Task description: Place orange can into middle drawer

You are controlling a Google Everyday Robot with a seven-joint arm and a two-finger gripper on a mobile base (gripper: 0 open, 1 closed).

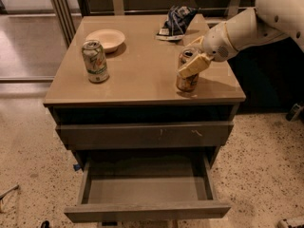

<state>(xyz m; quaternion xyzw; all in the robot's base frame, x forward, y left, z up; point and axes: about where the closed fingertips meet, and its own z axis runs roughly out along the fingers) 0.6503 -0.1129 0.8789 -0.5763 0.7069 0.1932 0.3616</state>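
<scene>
The orange can (186, 77) stands upright near the right front of the cabinet top (142, 75). My gripper (194, 55) reaches in from the right on a white arm and is closing around the can's upper half. One pale finger (194, 66) lies across the can's front and the other sits behind its top. The middle drawer (147, 190) is pulled open below, low at the front of the cabinet, and its grey floor is bare.
A green-and-white can (95, 61) stands at the left of the top. A pale bowl (105, 38) sits behind it and a dark blue snack bag (175, 22) lies at the back. A closed drawer with pale scratches (145, 135) sits above the open one. Speckled floor surrounds the cabinet.
</scene>
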